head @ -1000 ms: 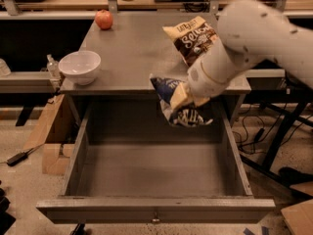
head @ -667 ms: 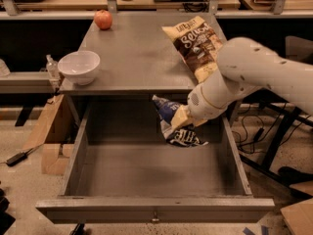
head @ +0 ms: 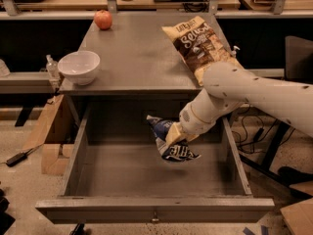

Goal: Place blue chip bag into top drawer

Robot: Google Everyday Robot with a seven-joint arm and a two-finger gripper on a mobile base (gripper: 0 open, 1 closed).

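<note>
The blue chip bag (head: 168,140) is a crumpled navy foil bag with white lettering, held inside the open top drawer (head: 88,177) just above its floor, right of centre. My gripper (head: 177,133) reaches down from the white arm on the right and is starting to open around the bag's upper part. The drawer is pulled fully out, with its flat front panel and small knob (head: 155,217) at the bottom of the camera view.
On the grey tabletop (head: 132,58) lie a tan-and-brown chip bag (head: 198,45) at the right, a white bowl (head: 79,66) at the front left corner and a red apple (head: 102,19) at the back. A cardboard box (head: 51,131) stands left of the drawer.
The arm has moved down and to the left, carrying the blue bag from the drawer's back right edge deeper into the drawer, close to its floor.
</note>
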